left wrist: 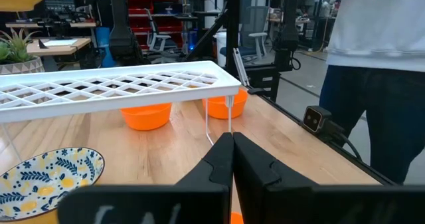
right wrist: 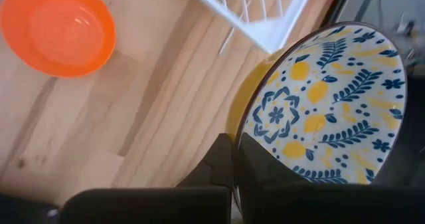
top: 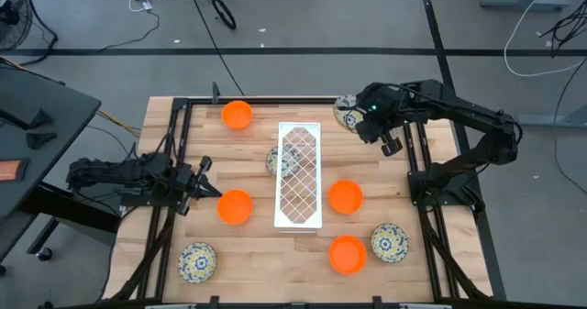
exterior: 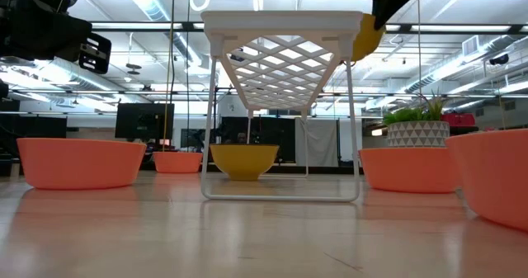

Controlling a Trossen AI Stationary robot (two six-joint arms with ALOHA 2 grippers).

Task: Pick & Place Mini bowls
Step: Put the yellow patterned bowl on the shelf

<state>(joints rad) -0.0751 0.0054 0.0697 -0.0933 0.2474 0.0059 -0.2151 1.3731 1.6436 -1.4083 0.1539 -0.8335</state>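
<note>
A white lattice rack (top: pixel 299 174) stands mid-table, with a patterned mini bowl (top: pixel 278 160) under its left side. My right gripper (top: pixel 359 116) hangs high off the rack's far right corner, shut on a white, blue and yellow patterned mini bowl (right wrist: pixel 325 98) with a yellow outer wall (exterior: pixel 367 39). Orange mini bowls sit on the wood at the far left (top: pixel 237 115), near left (top: pixel 235 206), right of the rack (top: pixel 345 196) and near right (top: pixel 348 254). Two more patterned bowls (top: pixel 197 260) (top: pixel 389 242) rest near the front. My left gripper (left wrist: pixel 232 147) waits shut at the table's left side. My right gripper pinches the patterned bowl's rim (right wrist: pixel 240 141) between its two fingers, one finger on the yellow outer wall and one (right wrist: pixel 259 164) on the patterned inside. The fingers slant steeply down from above. The bowl hangs tilted, lifted clear of the table.
A potted green plant (exterior: pixel 417 125) stands beyond the table's right side. The black arm frames (top: pixel 174 162) run along both table sides. A person (left wrist: pixel 372 51) stands beyond the table. Bare wood lies between the rack and the front edge.
</note>
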